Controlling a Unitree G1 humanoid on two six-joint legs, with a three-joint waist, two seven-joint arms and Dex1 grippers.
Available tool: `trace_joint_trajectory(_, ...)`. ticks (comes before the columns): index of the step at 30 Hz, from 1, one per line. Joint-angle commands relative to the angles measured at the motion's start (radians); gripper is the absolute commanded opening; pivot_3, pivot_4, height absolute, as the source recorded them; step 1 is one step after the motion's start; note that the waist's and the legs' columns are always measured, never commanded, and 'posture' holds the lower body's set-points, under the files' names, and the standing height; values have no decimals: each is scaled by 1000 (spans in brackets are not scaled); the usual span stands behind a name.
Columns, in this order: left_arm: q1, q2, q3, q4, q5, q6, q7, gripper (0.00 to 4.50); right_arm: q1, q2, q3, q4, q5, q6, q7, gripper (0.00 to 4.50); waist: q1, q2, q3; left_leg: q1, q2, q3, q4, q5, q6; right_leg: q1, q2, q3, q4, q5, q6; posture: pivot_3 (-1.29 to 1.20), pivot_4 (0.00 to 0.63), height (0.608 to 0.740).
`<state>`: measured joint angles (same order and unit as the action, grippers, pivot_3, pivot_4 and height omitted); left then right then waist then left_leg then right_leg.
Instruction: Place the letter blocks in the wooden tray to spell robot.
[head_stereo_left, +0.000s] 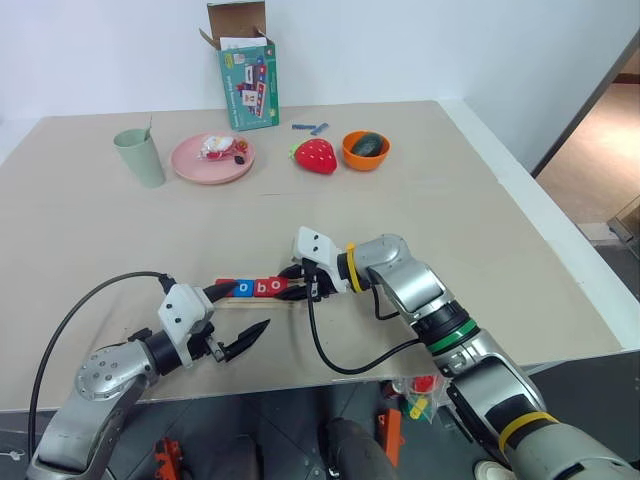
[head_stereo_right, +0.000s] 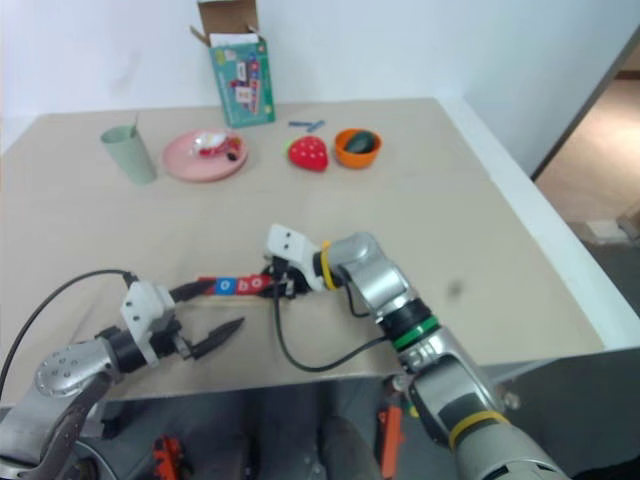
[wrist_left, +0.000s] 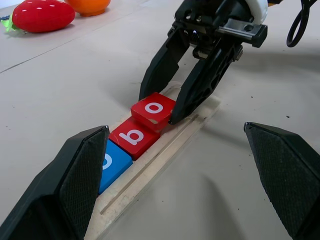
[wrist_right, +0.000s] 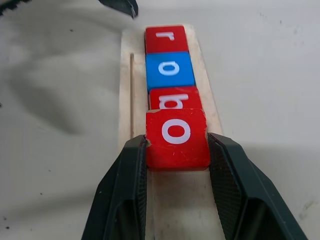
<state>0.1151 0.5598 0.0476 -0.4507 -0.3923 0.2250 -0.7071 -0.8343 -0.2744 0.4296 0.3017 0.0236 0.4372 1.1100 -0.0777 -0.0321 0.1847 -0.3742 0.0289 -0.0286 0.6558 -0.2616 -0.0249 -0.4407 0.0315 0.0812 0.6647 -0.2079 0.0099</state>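
Between the right gripper fingers sat a red "o" block, clamped by its sides, one edge tipped up over the red "b" block. Beyond it: blue "o" block, then red "r" block, all in the wooden tray, lower centre of the head view. Left gripper was wide open, empty, just off the tray's left end. Table carried a pink plate and green cup, upper left.
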Motion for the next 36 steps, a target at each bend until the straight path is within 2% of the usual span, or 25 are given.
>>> trace_joint_trajectory(1, 1, 2, 11, -40, -5, -3, 1, 4500, -25, -5, -8, -17, 3, -14, 11, 1174, 0, 0, 0, 0, 0, 0, 0, 0, 0, 0, 0, 0, 0, 0, 0, 0, 150, 740)
trace_joint_trajectory(11, -7, 5, 5, -36, -6, -2, -8, 4500, -18, -23, -18, -51, 20, 19, 23, 1174, 0, 0, 0, 0, 0, 0, 0, 0, 0, 0, 0, 0, 0, 0, 0, 0, 150, 740)
trace_joint_trajectory(31, -16, 2, 1, -41, -10, 5, -6, 4500, -48, 21, -19, 64, 2, -2, -3, 1174, 0, 0, 0, 0, 0, 0, 0, 0, 0, 0, 0, 0, 0, 0, 0, 0, 150, 740)
trace_joint_trajectory(33, -19, 3, 3, -37, -9, 5, -8, 4500, -50, 17, -25, 57, 8, 6, 2, 2226, 0, 0, 0, 0, 0, 0, 0, 0, 0, 0, 0, 0, 0, 0, 0, 0, 150, 740)
trace_joint_trajectory(36, -24, 4, 4, -32, -7, 6, -10, 4500, -51, 8, -42, 24, 26, 28, 8, 3253, 0, 0, 0, 0, 0, 0, 0, 0, 0, 0, 0, 0, 0, 0, 0, 0, 150, 740)
